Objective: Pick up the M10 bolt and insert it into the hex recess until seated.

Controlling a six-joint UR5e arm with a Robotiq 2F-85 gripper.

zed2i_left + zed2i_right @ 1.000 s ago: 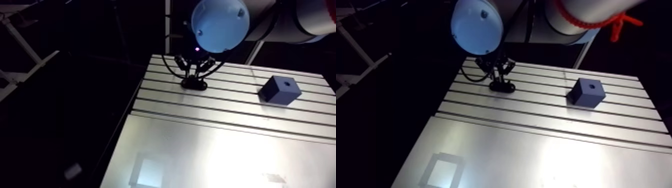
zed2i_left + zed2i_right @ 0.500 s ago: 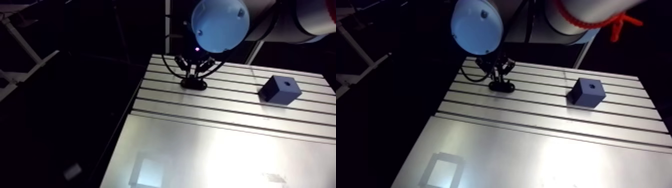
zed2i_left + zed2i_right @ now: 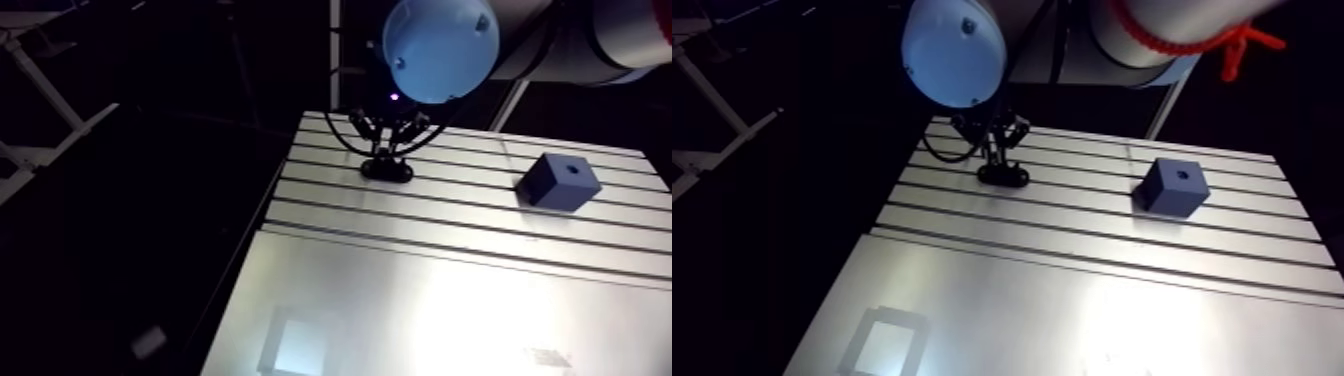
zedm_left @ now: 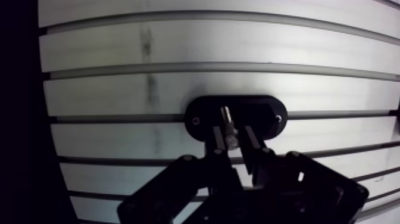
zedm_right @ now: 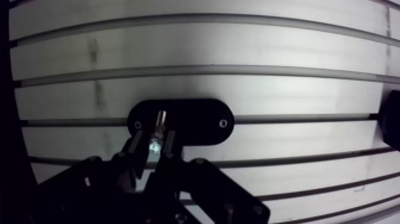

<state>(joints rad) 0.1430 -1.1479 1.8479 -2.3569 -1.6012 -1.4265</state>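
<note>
M10 bolt (image 4: 227, 122) is clamped between the jaws, directly over the black oval holder (image 4: 262, 116) on the slotted counter (image 4: 149, 42); contact with the holder is unclear. One end projects past the jaws, presumably kept free for insertion. The blue block (image 3: 559, 181) with a top hole stands well apart.

Robotics lab or test bench. Evidence: slotted aluminium tabletop (image 3: 480, 215). Black oval fixture plate (image 4: 262, 110) with two screw points sits near its far left corner. Dark blue cube block with a top hole (image 3: 560, 181) lies toward the right edge. Light-blue robot joint cap (image 3: 440, 48) overhead.
</note>
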